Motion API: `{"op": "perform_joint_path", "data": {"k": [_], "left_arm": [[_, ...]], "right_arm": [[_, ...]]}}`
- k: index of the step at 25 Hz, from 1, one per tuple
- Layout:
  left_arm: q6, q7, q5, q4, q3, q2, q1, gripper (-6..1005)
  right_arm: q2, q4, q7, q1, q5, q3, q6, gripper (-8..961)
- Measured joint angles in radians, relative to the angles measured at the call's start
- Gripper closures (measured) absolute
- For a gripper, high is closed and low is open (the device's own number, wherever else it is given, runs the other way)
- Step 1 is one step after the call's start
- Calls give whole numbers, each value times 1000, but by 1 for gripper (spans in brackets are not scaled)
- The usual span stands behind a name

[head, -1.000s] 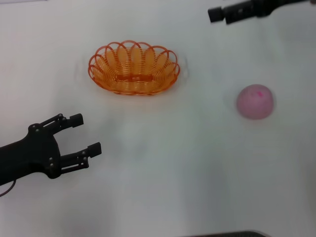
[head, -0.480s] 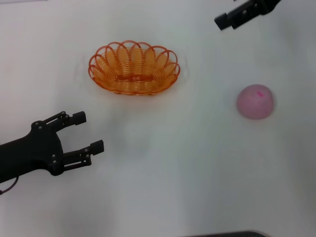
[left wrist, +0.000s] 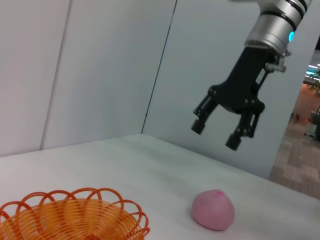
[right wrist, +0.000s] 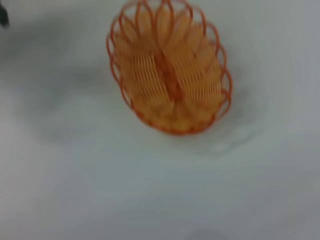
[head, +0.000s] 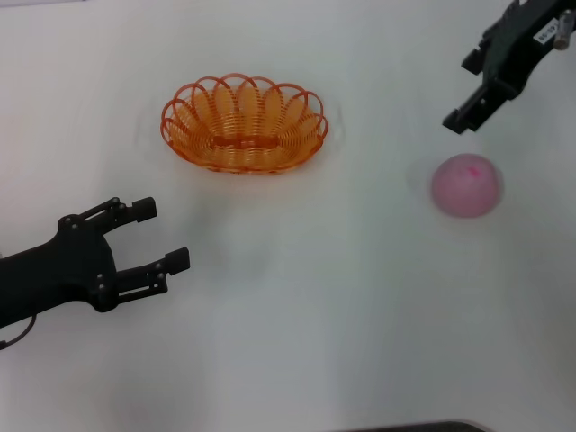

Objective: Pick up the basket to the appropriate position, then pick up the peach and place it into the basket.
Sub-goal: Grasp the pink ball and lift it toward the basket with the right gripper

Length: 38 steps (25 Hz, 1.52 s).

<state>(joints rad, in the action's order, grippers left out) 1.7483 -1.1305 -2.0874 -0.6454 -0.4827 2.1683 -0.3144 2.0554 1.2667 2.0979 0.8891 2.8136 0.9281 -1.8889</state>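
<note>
The orange wire basket (head: 245, 166) stands empty on the white table, back left of centre; it also shows in the left wrist view (left wrist: 75, 212) and in the right wrist view (right wrist: 170, 75). The pink peach (head: 465, 185) lies on the table to the right, well apart from the basket, and shows in the left wrist view too (left wrist: 214, 210). My right gripper (head: 463, 90) is open and empty, in the air just behind and above the peach; the left wrist view shows it (left wrist: 215, 135) hanging over the peach. My left gripper (head: 162, 236) is open and empty at the front left, short of the basket.
The white table (head: 306, 306) is bare between the basket and the peach and in front of them. Grey walls (left wrist: 100, 75) stand behind the table in the left wrist view. A dark edge (head: 414, 427) shows at the bottom of the head view.
My right gripper has swung from the far back edge to the right and down, closer to the peach. My left gripper has edged slightly back and to the right. The basket and peach have not moved.
</note>
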Motion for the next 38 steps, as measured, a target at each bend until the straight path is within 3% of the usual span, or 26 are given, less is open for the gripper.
{"op": "perform_joint_path", "data": {"k": [15,29,38], "left_arm": [[-6,-2,4,2,-1,-1,-10,125],[-32,-3,6,26,1,-2,-30,124],[-44,-15,8,26,-2,-2,-43,124]], "right_arm": [[14,-87,17,8,79,93,17,65],[27,-361,18,4,116,206,255,67],[29,-396,21,2,116,224,293,68]]}}
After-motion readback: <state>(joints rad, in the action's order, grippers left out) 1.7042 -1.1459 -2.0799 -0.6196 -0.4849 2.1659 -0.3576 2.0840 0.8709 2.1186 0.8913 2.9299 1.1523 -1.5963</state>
